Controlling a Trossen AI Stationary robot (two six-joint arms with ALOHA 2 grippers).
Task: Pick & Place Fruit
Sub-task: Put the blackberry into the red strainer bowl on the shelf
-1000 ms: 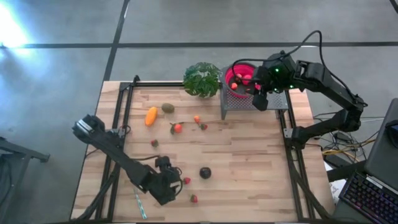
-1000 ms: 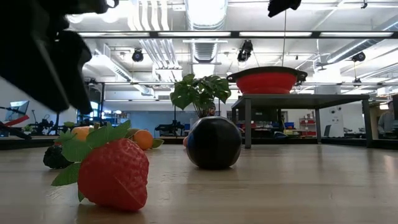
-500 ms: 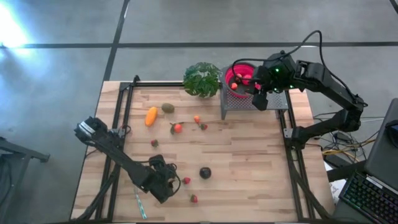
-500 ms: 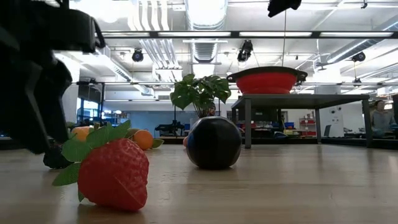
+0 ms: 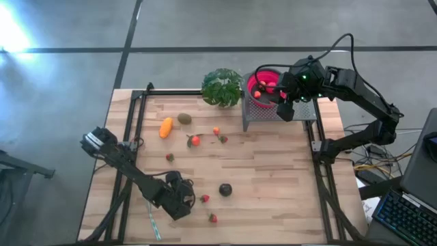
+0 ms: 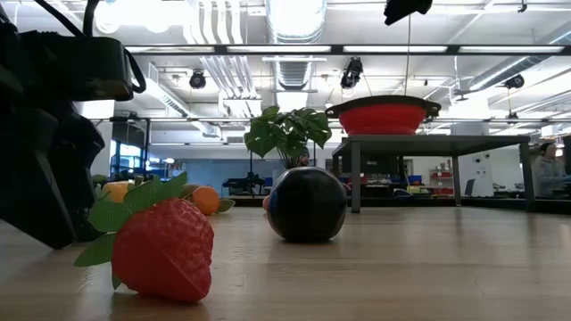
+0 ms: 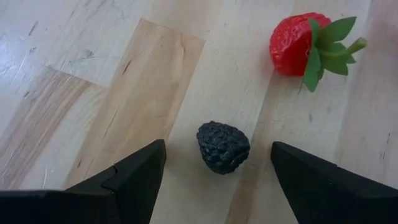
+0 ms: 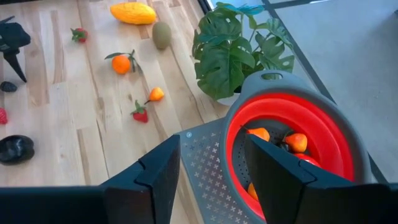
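Left claw (image 7: 214, 168) has slid back and dropped low on the table (image 5: 273, 171), fingers spread around a blackberry (image 7: 223, 147), so that grab looks next. Red bowl (image 8: 292, 140) on its stand holds several fruits; right claw (image 8: 211, 171) hovers there, half-spread, empty.

Left arm: we see it reach from the table's left edge toward the near edge, bent low over the wood.
Left gripper (image 5: 181, 202): we find it close above the table near the near edge, pointing down, fingers (image 7: 134, 180) spread wide with a blackberry between them, not yet gripped.
Right arm: we see it come in from the right side, elbow folded, wrist raised by the far right corner.
Right gripper (image 5: 281, 102): we see its fingers (image 8: 155, 177) parted, holding nothing.
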